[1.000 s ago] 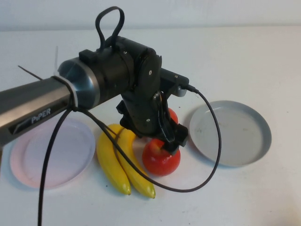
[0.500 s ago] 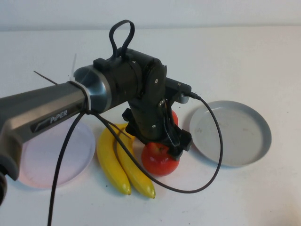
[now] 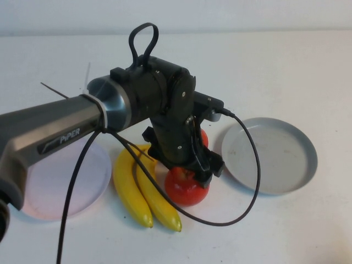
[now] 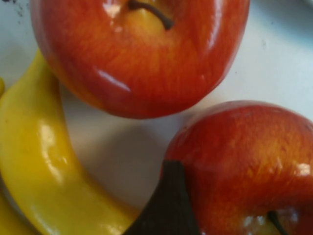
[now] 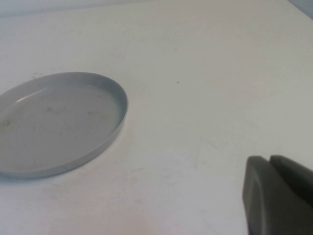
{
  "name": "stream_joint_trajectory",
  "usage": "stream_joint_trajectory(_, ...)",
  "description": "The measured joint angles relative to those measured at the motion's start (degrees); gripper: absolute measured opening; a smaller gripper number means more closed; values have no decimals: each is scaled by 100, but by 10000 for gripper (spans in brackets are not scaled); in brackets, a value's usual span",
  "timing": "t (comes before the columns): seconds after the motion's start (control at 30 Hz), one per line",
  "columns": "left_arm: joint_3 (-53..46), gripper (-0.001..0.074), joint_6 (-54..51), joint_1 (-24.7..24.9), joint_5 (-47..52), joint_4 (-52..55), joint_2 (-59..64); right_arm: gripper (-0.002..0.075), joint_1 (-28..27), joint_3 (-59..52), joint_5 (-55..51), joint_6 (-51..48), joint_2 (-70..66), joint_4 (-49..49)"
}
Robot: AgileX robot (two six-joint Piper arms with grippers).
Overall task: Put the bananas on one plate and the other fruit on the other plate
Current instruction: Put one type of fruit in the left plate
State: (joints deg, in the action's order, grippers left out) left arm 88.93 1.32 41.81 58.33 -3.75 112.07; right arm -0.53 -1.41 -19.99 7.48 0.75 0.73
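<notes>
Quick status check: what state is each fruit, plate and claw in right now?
Near apple: on table, left claw down over it, not lifted.
Far apple: on table, mostly hidden.
Bananas: side by side on table, unplated.
Pink plate: empty.
Grey-blue plate: empty.
Right claw: shut, parked away from the fruit.

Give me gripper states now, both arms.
Left gripper: down on the near apple, grip cannot be told.
Right gripper: shut, empty, near the grey-blue plate.

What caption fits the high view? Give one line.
Left gripper down over near apple beside bananas; both plates empty.
</notes>
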Motion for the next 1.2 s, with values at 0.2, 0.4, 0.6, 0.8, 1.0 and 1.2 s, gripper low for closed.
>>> stream_joint_trajectory(0.2,0,575,0,0,323,256,-314,-17,0,0,0,0,0,0)
stream_joint_trajectory(0.4,172,575,0,-207,728,845,-905,-17,0,0,0,0,0,0)
stream_joint_trajectory(0.6,187,575,0,-1038,1135,1279,-963,-17,0,0,0,0,0,0)
stream_joint_trajectory(0.8,187,575,-24,-1684,1175,1426,-759,-17,0,0,0,0,0,0)
stream_joint_trajectory(1.0,158,655,-163,-1915,1175,1439,-720,-17,0,0,0,0,0,0)
stream_joint_trajectory(1.2,-208,668,-11,-1929,1175,1491,-623,-17,0,0,0,0,0,-9)
